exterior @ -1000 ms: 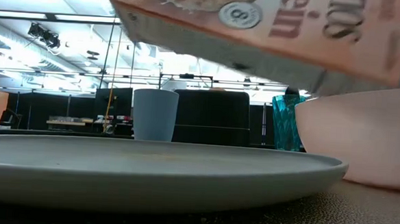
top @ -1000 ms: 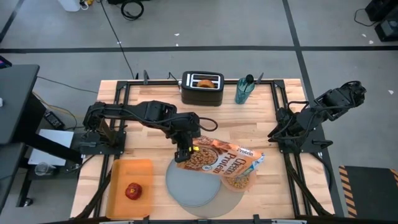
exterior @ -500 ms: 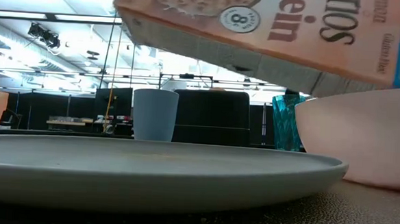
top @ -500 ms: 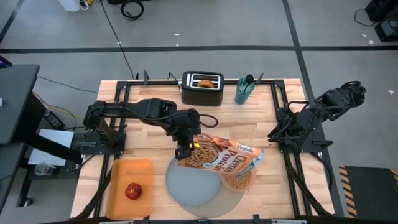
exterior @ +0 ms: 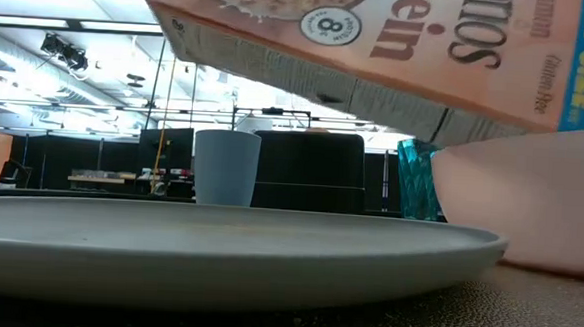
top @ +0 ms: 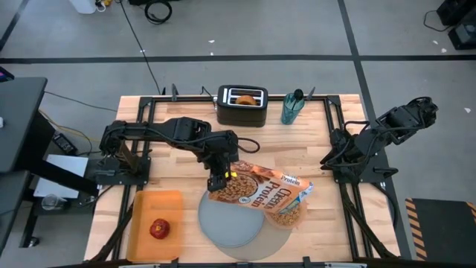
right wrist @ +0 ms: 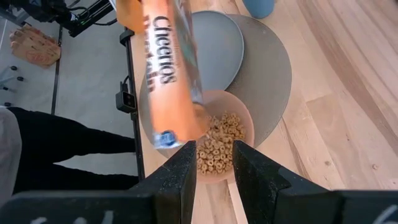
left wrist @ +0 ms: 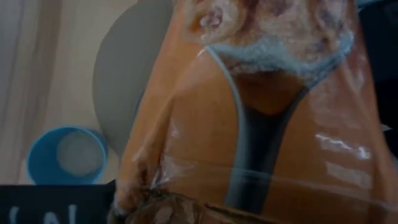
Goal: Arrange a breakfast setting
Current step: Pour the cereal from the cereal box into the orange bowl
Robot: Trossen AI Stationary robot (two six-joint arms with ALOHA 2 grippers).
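left gripper [top: 217, 181]: fingers clamping tilted cereal box [top: 260, 193] over pink bowl [right wrist: 219, 144] | right gripper [right wrist: 209, 163]: fingers slightly apart, holding nothing, waiting at tabletop edge

Pink bowl [right wrist: 219, 146] holding cereal on grey mat [right wrist: 268, 74], beside grey plate [right wrist: 214, 43]

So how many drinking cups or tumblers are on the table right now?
2: a teal tumbler at the back beside the toaster, and a blue cup beside the grey mat. The blue cup is hidden in the high view.
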